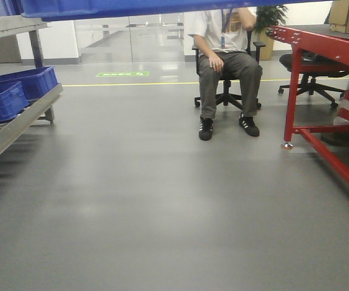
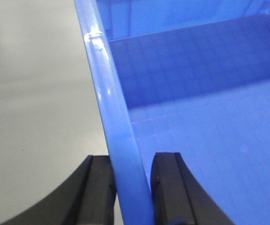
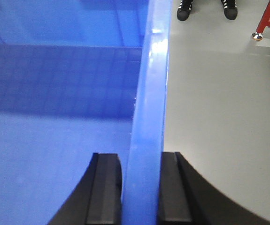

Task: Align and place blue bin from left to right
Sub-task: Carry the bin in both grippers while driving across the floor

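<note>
Currently the blue bin (image 1: 162, 7) is off the floor (image 1: 162, 200), slung between my two arms. In the front view only its underside shows, as a band across the top edge, high above bare grey flooring.

Left jaws: clenched on the bin's left rim (image 2: 111, 108). The lip runs straight down between both black fingers (image 2: 99, 187), which press it from either side. Grey floor lies to the outside and the gridded bin bottom (image 2: 196, 70) to the inside.

Right jaws: likewise clamped, on the opposite rim (image 3: 151, 93), with fingers (image 3: 104, 187) tight on both faces of the wall. The bin interior is to the left, the floor to the right. The bin looks empty in both wrist views.

Surroundings: a metal rack (image 1: 16, 124) at near left carries darker royal-blue bins (image 1: 16, 91). A red-framed surface (image 1: 320, 42) stands at right. A seated person (image 1: 226, 60) is at far centre, well apart from the load.

Progress, as I judge it: the grasp and the lift are done, and the bin is mid-carry. Everything after that is outstanding: bringing it to its spot, squaring it up, lowering it and letting go. I cannot tell from these views where that spot is, since no resting place shows under the bin. Going by the task wording, I expect it off to the right.
</note>
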